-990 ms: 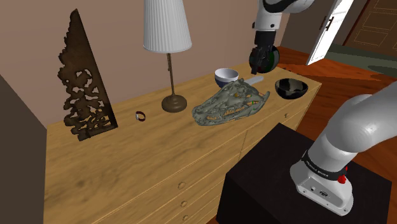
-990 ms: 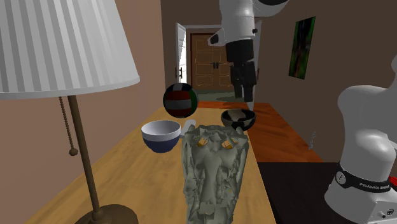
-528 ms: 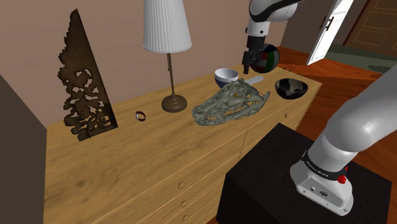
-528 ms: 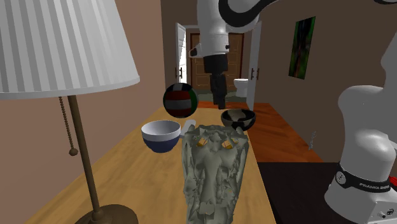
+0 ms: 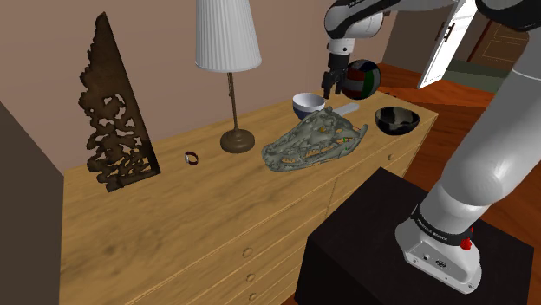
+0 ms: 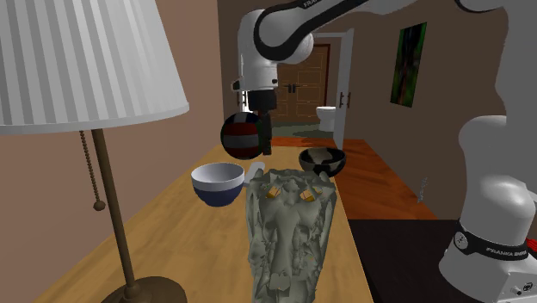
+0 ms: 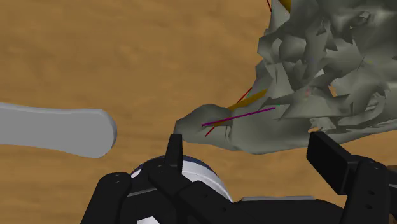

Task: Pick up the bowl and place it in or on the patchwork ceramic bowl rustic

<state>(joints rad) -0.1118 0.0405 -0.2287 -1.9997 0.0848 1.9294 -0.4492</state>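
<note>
You had the skull (image 5: 314,143) lying on the dresser (image 5: 173,225). In the shoulder view, the bowl (image 5: 308,105) stood just behind the skull, the ball (image 5: 361,80) farther behind, and a flat piece (image 5: 348,108) lay just beside the skull's far end. Toward that view's right of the skull sat the second bowl (image 5: 397,120), apart from it. Toward its left stood the lamp (image 5: 229,78), then the ring (image 5: 192,158), then the panel (image 5: 114,121), farthest from the skull.

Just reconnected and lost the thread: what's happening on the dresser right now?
The white arm's gripper hangs with open fingers over the wooden dresser, well up and off to the side of the blue bowl with a white inside, and holds nothing. That bowl sits on the dresser, not yet picked up. The dark bowl it should go into stands apart, nearer the dresser's end. A grey-green skull-like piece lies near both.
</note>
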